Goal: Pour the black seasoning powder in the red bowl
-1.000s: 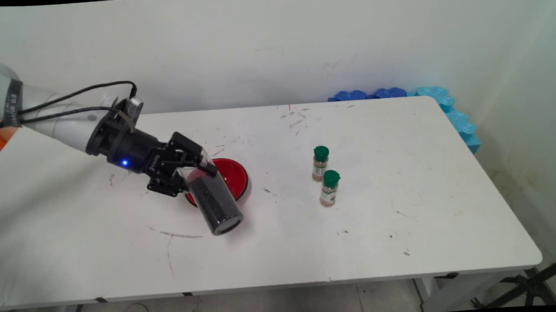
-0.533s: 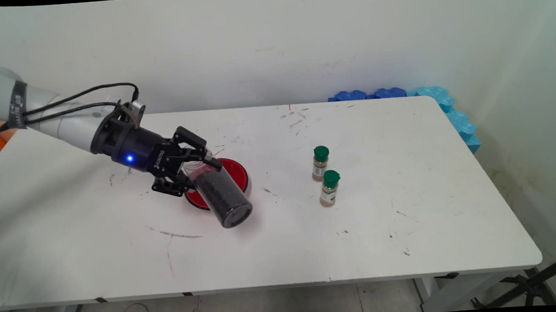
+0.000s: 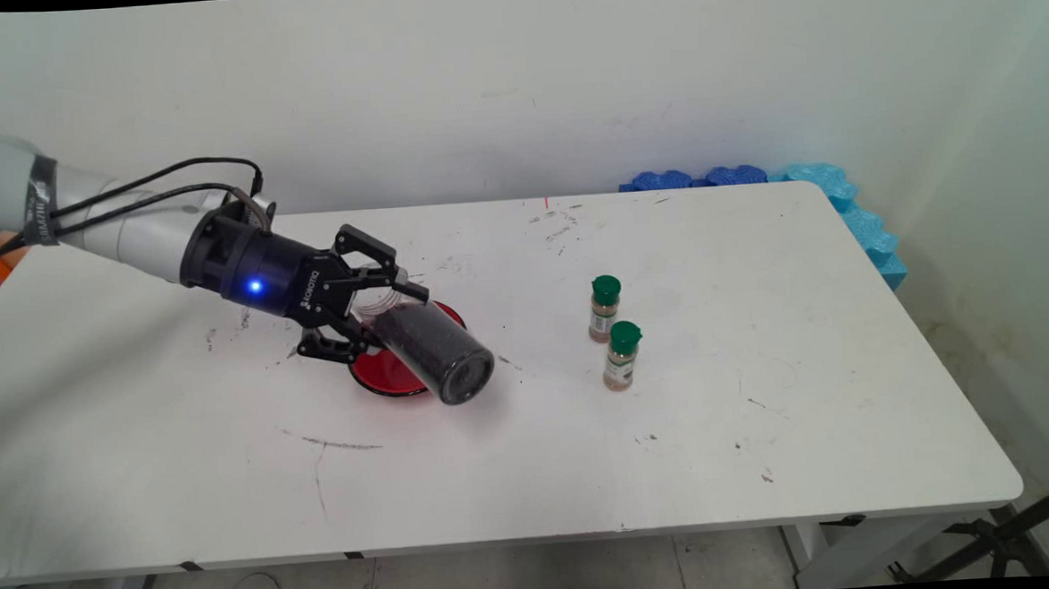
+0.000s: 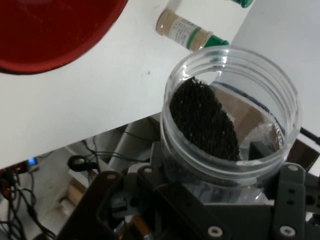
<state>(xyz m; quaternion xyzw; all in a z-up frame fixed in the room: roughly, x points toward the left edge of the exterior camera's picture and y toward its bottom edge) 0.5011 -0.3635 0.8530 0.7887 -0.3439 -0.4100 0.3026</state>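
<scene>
- White table (image 3: 534,473) against a plain pale wall, scuffed and marked; blue foam (image 3: 843,197) along its far right edge.
- Landmark: red bowl (image 3: 383,374), left of table centre.
- Jar (image 3: 429,353), clear plastic with dark grains inside, held in the air over the bowl's near-right edge, tipped far over, base toward the camera and lower right, mouth up toward the gripper.
- Gripper (image 3: 372,307) clenched on the jar near its open mouth, one finger on each side. Gripping at the neck looks like it leaves the body free to swing when the wrist rolls.
- Hand view: jar (image 4: 230,125) mouth open, no lid, grains banked against one wall, which fits the tilt. None seen spilling.
- Hand view also shows bowl (image 4: 55,35) at the top left, apart from the jar.
- Bowl looks bare inside where visible; part is hidden behind the jar and gripper.
- Right of the bowl, well apart: two spice bottles with green caps, both upright. Near bottle (image 3: 622,355) and far bottle (image 3: 603,308) stand just beside each other, probably clear of the arm's reach path.
- Arm comes in from the left behind the bowl, cables hanging.
</scene>
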